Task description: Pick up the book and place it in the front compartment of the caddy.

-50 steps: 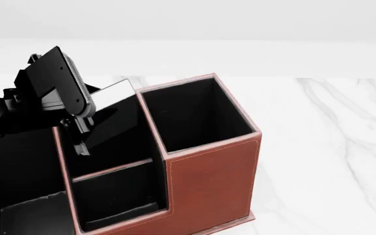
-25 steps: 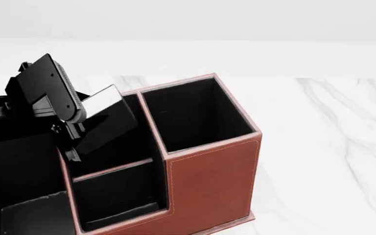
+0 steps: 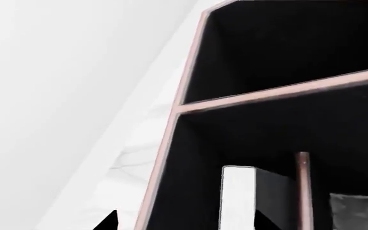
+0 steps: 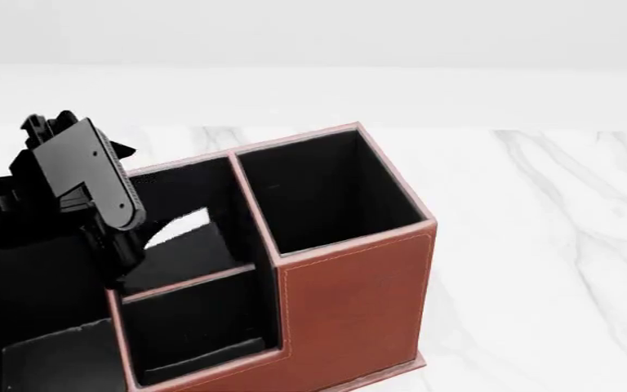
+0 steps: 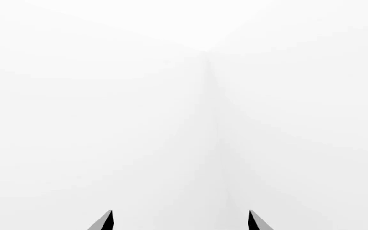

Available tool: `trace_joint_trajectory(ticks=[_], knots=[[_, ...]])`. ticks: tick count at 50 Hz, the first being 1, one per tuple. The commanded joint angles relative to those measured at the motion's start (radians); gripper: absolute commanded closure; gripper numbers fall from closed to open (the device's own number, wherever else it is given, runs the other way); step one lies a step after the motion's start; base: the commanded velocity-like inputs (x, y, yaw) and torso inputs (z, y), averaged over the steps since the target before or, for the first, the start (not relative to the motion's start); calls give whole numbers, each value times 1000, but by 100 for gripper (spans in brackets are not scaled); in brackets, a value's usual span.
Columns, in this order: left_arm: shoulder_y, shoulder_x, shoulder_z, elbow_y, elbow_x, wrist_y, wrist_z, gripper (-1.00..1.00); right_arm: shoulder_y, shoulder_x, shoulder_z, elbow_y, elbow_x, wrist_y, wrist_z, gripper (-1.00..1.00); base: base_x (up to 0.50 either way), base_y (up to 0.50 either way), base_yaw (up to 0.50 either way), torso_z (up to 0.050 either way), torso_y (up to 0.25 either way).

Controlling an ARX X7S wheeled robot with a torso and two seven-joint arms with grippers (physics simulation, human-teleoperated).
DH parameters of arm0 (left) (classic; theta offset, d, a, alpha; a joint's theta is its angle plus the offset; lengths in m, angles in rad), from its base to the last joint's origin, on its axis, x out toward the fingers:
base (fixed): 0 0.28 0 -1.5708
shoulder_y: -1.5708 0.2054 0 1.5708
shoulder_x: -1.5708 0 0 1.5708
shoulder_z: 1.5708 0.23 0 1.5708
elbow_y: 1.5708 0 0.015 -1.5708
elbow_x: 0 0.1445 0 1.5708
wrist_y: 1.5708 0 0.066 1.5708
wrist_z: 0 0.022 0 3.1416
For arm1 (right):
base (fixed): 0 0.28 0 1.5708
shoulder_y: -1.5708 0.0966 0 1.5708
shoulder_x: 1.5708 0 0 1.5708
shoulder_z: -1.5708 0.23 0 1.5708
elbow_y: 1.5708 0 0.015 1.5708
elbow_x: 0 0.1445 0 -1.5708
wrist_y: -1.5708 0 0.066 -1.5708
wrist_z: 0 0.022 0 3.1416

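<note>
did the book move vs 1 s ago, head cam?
Yes. The book has dropped: its pale edge, earlier above the caddy rim, now sits inside the cell behind the low divider, beside the left pincer.

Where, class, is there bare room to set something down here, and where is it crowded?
Free: the marble table right of the caddy, and the strip behind it. Crowded: the caddy's left side, where the left gripper hangs over the cell holding the book.
</note>
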Motion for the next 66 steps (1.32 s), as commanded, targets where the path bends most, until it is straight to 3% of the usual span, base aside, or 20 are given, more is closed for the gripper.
trace_joint_trajectory(ticks=[1,13,35,51,66], knots=[[0,6,-18,28,64,-15,0,-100,24,-16,23,47,15,-20,-25,-100,0,0,0,0,0],[-8,-3,-62,65,11,-20,12,-100,21,-11,19,50,19,-27,-20,-100,0,0,0,0,0],[0,-109,-266,407,-260,-105,-9,-100,21,5,16,46,30,-32,-6,-100,0,0,0,0,0],[58,-159,-512,617,-515,-67,-154,-100,24,51,32,25,66,-31,-5,-100,0,0,0,0,0],[156,-178,-652,735,-561,29,-368,-100,110,156,-14,4,76,-31,4,-100,0,0,0,0,0]])
